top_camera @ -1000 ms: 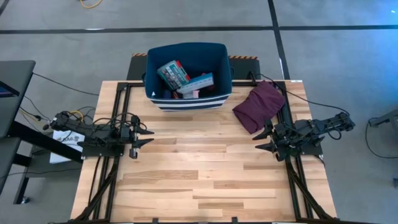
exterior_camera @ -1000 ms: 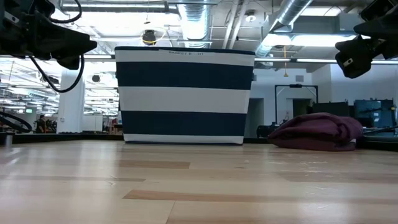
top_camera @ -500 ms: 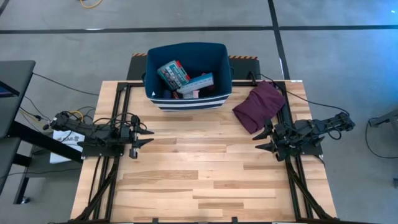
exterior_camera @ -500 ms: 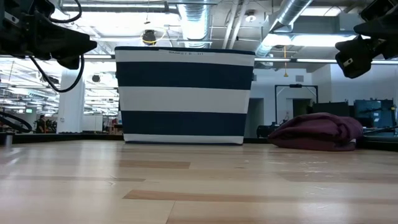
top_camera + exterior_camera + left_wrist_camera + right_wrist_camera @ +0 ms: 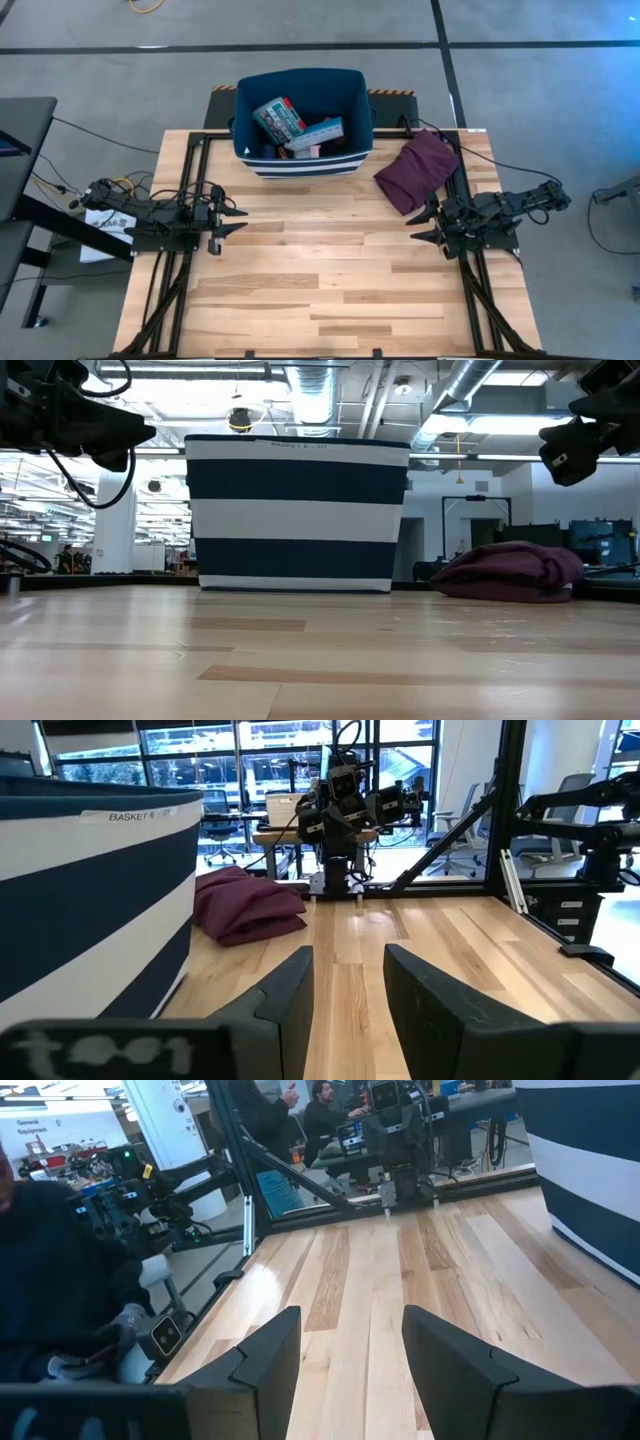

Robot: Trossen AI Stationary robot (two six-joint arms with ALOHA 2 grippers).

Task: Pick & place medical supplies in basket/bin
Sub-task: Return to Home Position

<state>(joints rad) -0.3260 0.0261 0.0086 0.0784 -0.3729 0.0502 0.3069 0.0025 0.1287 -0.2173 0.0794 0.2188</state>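
The navy bin with white stripes point(image 5: 303, 122) stands at the table's far edge, seen side-on in the low view point(image 5: 297, 512) and as a wall in the left wrist view point(image 5: 90, 890). Inside it lie a teal first-aid box point(image 5: 279, 117), a light-blue pill strip point(image 5: 320, 133) and other small items, partly hidden. My left gripper point(image 5: 240, 220) hovers open near the table's left edge; its fingers show in its wrist view point(image 5: 345, 995). My right gripper point(image 5: 418, 226) hovers open near the right edge point(image 5: 350, 1345). Both hold nothing.
A maroon cloth point(image 5: 418, 170) lies bunched at the table's far right, beside the bin and just beyond my right gripper point(image 5: 510, 572). Bare wooden tabletop point(image 5: 320, 270) stretches between the two arms. People show in the room beyond the table in the right wrist view.
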